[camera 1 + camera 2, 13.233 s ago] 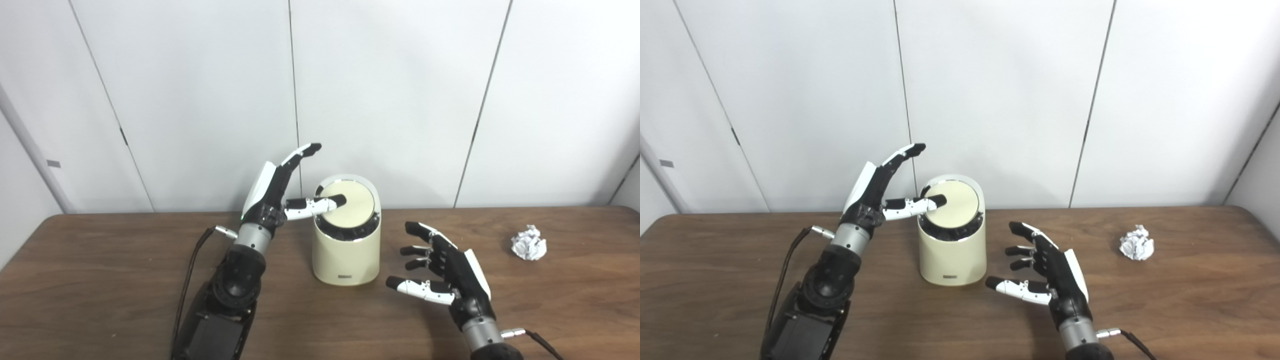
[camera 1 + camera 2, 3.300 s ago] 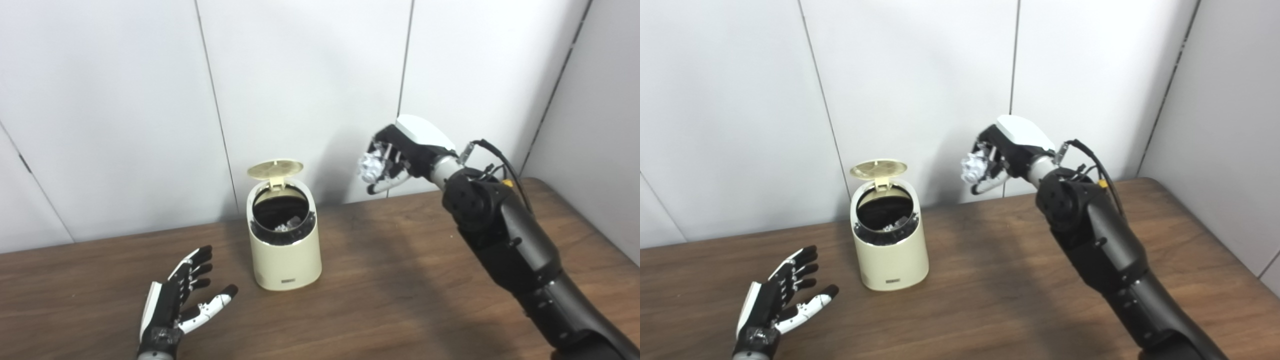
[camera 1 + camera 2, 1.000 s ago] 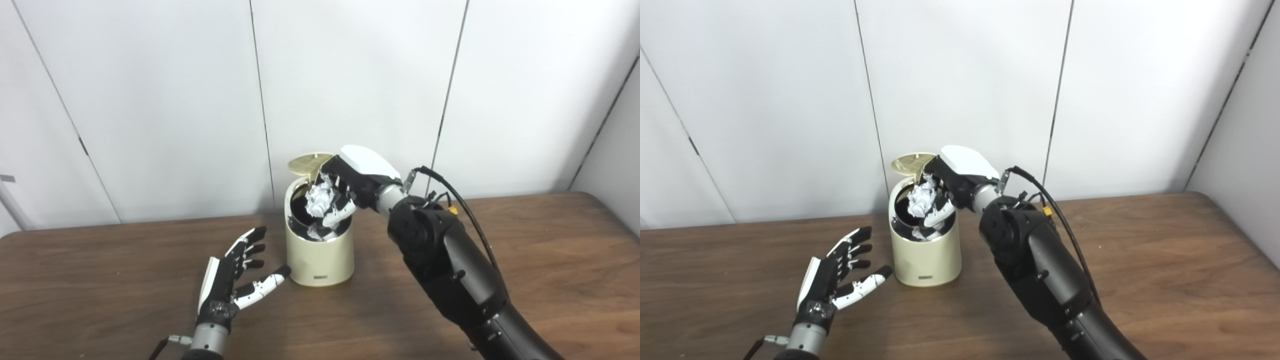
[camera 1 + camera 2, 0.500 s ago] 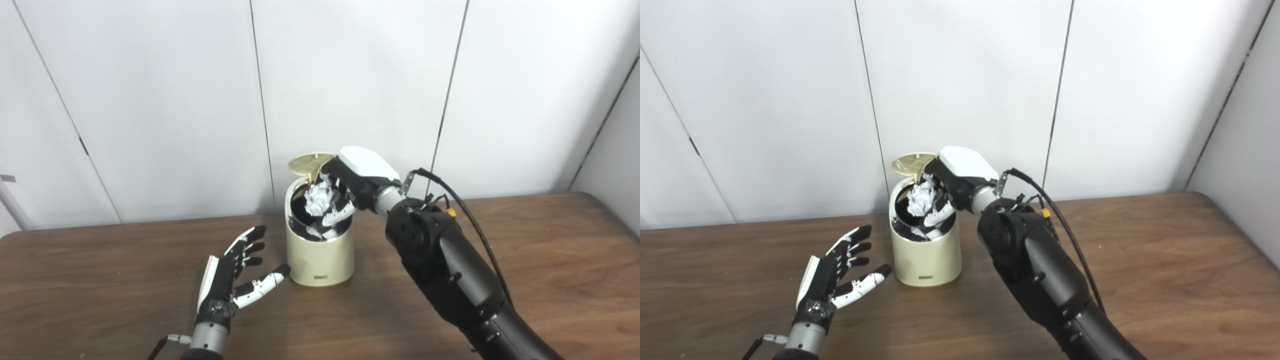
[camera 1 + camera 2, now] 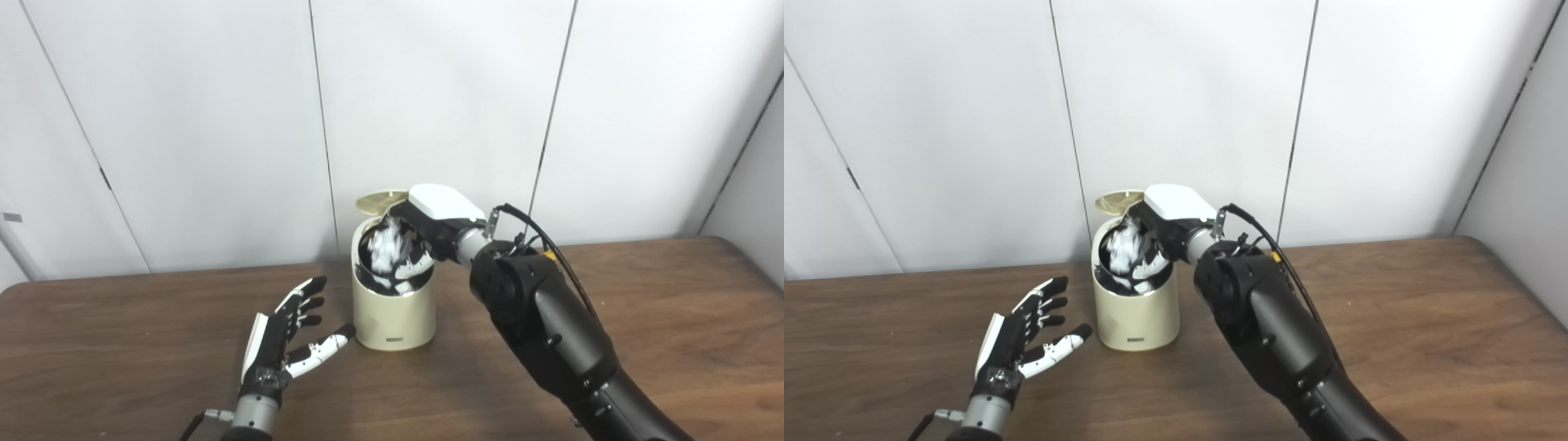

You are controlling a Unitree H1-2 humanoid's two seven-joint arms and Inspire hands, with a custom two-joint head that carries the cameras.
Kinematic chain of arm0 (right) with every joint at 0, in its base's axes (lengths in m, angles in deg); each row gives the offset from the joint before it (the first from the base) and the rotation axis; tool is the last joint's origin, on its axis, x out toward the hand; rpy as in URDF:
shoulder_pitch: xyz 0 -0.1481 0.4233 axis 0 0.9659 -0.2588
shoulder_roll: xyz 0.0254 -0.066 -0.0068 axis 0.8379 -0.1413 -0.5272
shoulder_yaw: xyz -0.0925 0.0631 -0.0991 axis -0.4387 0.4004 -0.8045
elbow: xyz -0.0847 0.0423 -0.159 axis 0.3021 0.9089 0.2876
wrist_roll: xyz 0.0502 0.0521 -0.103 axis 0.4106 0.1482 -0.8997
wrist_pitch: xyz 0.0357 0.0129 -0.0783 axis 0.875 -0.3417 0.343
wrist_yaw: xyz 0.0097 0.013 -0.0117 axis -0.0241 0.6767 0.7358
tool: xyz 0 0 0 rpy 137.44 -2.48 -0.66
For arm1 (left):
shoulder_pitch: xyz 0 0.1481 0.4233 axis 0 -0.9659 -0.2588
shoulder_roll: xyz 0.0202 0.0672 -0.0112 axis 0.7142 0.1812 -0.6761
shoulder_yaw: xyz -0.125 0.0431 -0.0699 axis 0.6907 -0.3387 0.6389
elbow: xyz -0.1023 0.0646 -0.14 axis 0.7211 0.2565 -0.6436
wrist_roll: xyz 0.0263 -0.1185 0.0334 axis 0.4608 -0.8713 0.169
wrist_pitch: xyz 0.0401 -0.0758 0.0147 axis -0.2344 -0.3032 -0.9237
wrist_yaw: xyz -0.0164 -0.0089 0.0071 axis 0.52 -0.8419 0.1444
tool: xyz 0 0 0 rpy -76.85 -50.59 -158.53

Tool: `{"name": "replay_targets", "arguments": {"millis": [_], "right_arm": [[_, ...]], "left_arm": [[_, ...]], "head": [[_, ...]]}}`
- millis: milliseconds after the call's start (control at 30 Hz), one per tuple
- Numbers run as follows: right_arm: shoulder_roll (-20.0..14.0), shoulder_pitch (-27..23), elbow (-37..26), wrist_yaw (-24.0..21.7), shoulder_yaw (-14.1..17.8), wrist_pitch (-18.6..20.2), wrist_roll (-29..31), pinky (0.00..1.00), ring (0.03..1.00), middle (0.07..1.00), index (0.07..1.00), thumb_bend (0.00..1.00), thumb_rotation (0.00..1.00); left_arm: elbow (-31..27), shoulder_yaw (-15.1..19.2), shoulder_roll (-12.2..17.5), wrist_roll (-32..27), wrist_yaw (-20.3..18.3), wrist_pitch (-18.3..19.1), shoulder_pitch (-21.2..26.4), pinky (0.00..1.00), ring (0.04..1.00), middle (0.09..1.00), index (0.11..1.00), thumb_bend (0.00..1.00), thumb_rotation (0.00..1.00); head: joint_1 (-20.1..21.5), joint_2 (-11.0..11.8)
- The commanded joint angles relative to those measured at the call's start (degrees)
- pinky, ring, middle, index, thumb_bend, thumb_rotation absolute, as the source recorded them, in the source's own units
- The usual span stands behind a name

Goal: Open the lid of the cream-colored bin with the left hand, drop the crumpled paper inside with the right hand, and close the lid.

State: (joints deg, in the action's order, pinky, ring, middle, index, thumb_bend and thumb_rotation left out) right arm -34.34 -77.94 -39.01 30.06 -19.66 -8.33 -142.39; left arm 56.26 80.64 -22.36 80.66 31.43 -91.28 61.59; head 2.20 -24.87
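Note:
The cream-colored bin stands on the wooden table with its round lid flipped up at the back. My right hand hangs over the bin's open mouth with its fingers starting to loosen. The crumpled paper is a blurred white ball just under the fingers, inside the rim of the bin, apart from the palm. More crumpled paper lies deeper in the bin. My left hand hangs open and empty above the table, left of the bin's base.
The brown table reaches to a white panelled wall right behind the bin. My right arm crosses the table's right half from the bottom edge, with a black cable along it.
The paper has left my right hand and is dropping into the bin, blurred by motion. The right hand's fingers are starting to open. The left hand has moved down and to the side.

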Motion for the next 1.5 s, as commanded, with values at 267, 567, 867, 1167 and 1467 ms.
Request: {"name": "replay_targets", "arguments": {"millis": [267, 567, 867, 1167, 1467], "right_arm": [[-1.11, -1.54, -0.78, -2.04, 0.66, 0.30, -1.47, 0.37, 0.511, 0.657, 0.719, 0.89, 0.13], [-1.09, -1.50, -1.11, -2.94, 0.89, 0.28, -2.28, 0.41, 0.557, 0.705, 0.755, 0.88, 0.13], [-1.73, -1.57, -2.50, -4.70, 0.96, 0.29, -3.09, 0.45, 0.611, 0.766, 0.775, 0.88, 0.16], [-2.51, -1.36, -6.45, -8.57, 2.04, 0.30, -5.12, 0.45, 0.615, 0.799, 0.796, 0.90, 0.20], [-4.48, -0.05, -9.33, -8.20, 3.24, -0.38, -3.29, 0.44, 0.613, 0.747, 0.772, 0.90, 0.20]], "left_arm": [[-2.07, -0.14, 0.26, 0.65, 0.32, -0.93, 1.70, 0.74, 0.822, 0.872, 0.878, 0.71, 0.23], [-1.88, -0.14, 0.31, 0.47, 0.19, -1.06, 1.78, 0.75, 0.823, 0.872, 0.876, 0.70, 0.23], [-2.00, -0.22, 0.35, 0.46, 0.06, -0.84, 1.75, 0.74, 0.821, 0.873, 0.873, 0.71, 0.24], [-2.00, -0.40, 0.33, 0.42, -0.07, -0.69, 1.87, 0.72, 0.819, 0.874, 0.868, 0.70, 0.22], [-1.71, -0.50, 0.55, 0.24, -0.26, -0.76, 1.99, 0.71, 0.815, 0.877, 0.864, 0.70, 0.22]], "head": [[-0.05, -0.22], [-0.14, -0.44], [-0.06, -0.45], [-0.20, -0.67], [-0.01, -0.54]]}}
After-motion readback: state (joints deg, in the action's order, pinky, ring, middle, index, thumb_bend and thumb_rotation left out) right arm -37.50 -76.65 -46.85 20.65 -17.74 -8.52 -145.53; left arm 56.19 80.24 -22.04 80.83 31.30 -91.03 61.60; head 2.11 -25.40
